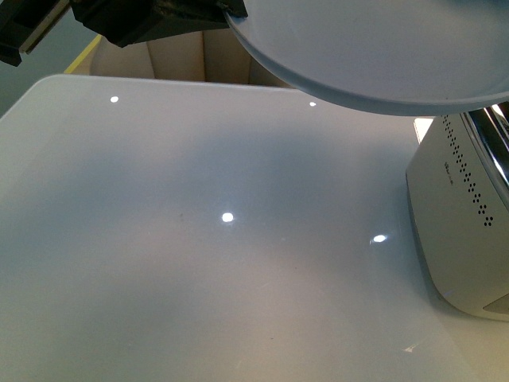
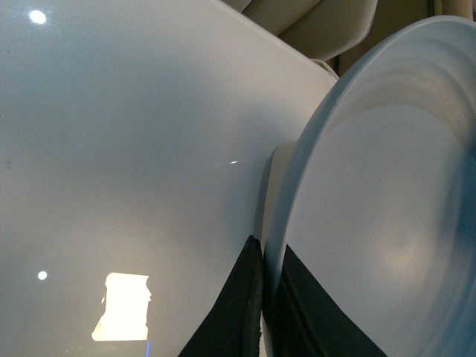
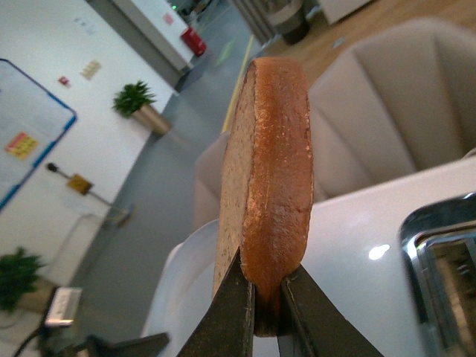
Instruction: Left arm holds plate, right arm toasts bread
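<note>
Left claw [image 2: 268, 256] clenched on the rim of the plate [image 2: 387, 186]. Plate held clear of the counter [image 1: 199, 239], its far edge overlapping the top of the toaster [image 1: 457, 215] in the front view. Right claw [image 3: 266, 301] clenched on the crust of the bread [image 3: 271, 163]. Slice stands upright, edge-on, in the air, with the toaster's chrome top near.
</note>
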